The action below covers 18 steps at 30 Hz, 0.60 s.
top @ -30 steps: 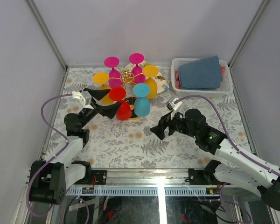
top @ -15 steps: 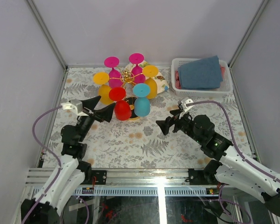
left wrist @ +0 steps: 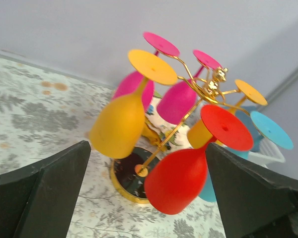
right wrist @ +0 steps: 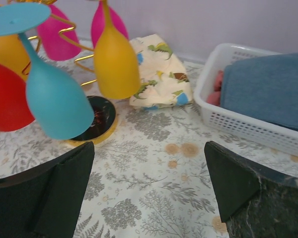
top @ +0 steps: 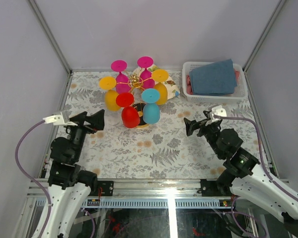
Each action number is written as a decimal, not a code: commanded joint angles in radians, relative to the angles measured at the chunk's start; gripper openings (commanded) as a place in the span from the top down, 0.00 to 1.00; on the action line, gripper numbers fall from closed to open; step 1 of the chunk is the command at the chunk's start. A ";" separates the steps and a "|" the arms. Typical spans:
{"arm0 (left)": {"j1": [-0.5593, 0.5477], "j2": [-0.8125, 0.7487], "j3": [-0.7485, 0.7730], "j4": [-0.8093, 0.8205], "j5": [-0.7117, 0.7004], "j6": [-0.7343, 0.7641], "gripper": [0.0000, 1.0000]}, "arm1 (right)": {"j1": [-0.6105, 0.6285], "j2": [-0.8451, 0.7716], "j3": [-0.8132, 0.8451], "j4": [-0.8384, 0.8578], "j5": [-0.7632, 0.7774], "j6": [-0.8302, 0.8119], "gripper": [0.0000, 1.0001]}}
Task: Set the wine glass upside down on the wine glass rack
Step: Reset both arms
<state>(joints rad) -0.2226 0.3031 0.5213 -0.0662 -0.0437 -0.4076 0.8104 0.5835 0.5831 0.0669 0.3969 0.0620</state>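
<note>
The gold wire wine glass rack (top: 135,81) stands at the back centre on a round black gold-rimmed base (left wrist: 123,179). Several coloured wine glasses hang upside down on it: a red one (top: 129,113), a blue one (top: 151,108), yellow ones and pink ones. In the left wrist view the red glass (left wrist: 188,171) and a yellow glass (left wrist: 120,121) hang just ahead. My left gripper (top: 92,120) is open and empty, left of the rack. My right gripper (top: 197,124) is open and empty, right of the rack. The right wrist view shows the blue glass (right wrist: 52,96).
A white basket (top: 214,94) with folded blue cloth (top: 216,77) sits at the back right; it also shows in the right wrist view (right wrist: 248,121). A dinosaur-print cloth (right wrist: 156,69) lies behind the rack. Grey walls enclose the fern-patterned table.
Both arms have drawn back to the sides, away from the rack. The left gripper moved left and down; the right gripper moved right. Both stay open and empty.
</note>
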 commanded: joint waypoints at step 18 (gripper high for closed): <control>-0.002 -0.020 0.089 -0.164 -0.170 0.144 0.00 | -0.001 -0.323 -0.132 -0.110 0.291 0.106 0.01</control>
<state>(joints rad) -0.2226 0.2817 0.6113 -0.2413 -0.2008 -0.2882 0.8104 0.2749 0.4507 -0.0593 0.6437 0.1402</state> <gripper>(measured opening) 0.996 0.992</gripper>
